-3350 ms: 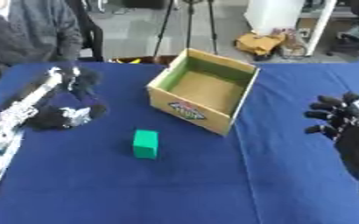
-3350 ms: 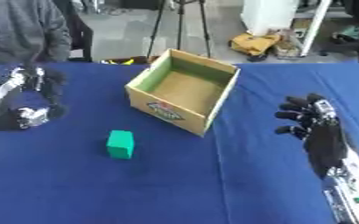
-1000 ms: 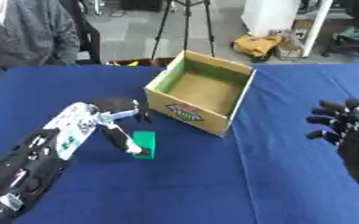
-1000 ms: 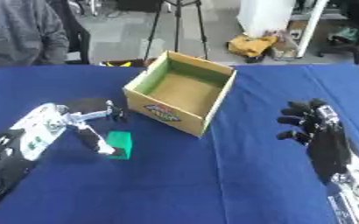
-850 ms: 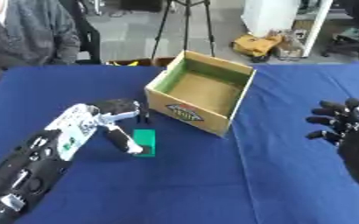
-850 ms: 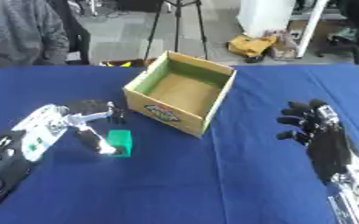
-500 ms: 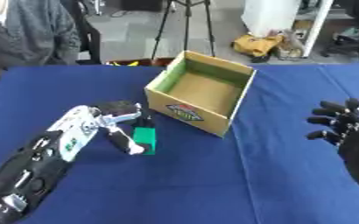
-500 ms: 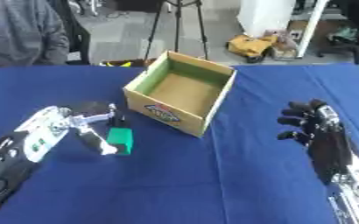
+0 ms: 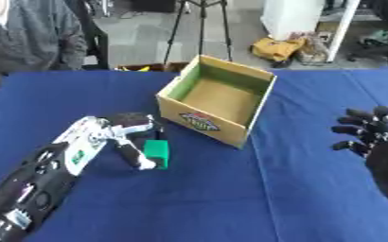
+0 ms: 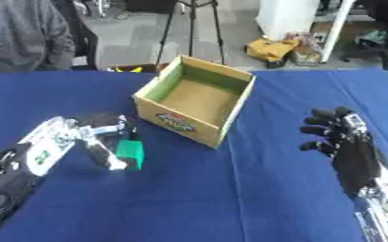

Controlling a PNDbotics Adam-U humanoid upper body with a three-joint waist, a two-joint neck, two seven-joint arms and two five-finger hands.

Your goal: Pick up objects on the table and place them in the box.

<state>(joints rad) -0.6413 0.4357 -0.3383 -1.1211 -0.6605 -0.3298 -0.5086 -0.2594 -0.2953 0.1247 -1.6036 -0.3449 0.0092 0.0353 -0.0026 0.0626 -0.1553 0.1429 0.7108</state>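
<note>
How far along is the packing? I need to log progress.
Nothing is packed: the cardboard box shows an empty floor. The left hand is closing its fingers round the green block, which is on the table. Lifting and dropping it in remain. The right hand idles open.

A small bright green block [image 9: 156, 152] sits left of centre on a deep blue tablecloth [image 9: 230, 198]. Above centre, an open tan cardboard box [image 9: 218, 105] has green inner walls, a brown floor and a multicoloured label on its front. The left hand [image 9: 124, 137] is silver and black; the right hand [image 10: 339, 137], right edge, is black.
</note>
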